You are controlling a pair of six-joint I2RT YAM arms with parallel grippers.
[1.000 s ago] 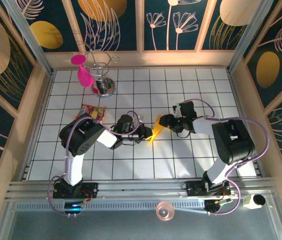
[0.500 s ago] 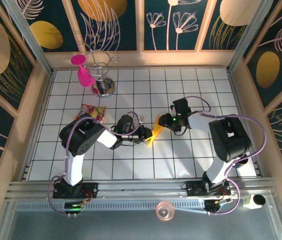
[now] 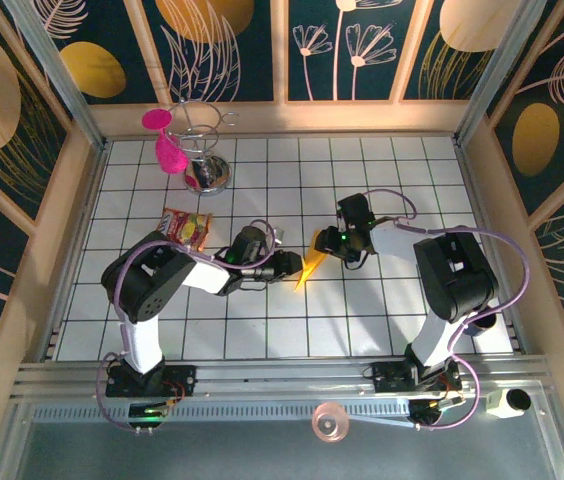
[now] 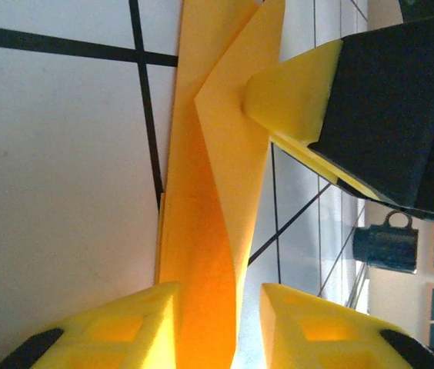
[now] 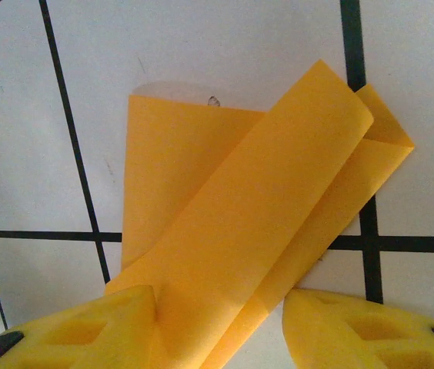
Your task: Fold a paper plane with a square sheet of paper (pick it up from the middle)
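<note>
Left gripper first: on its wrist cam the two yellow fingers sit apart at the bottom of the frame. The paper plane runs up between them, and there's a sliver of daylight next to the right-hand finger, so I'd call that one let go, not pinching. In that view the paper's long axis goes bottom to top, with one flap standing up off the tile. The right gripper has its own fingers either side of the folded paper at the bottom of its cam. One layer lies flat and another flap crosses it diagonally toward the upper right. It's not clamped on, just bracketing it. From the top camera the paper is a slim orange-yellow strip near the middle of the frame, squeezed between the two grippers. Its long axis slants from lower left to upper right, and the lower-left end looks narrower. It lies on the white tiled table, well apart from the snack packet to the left.
</note>
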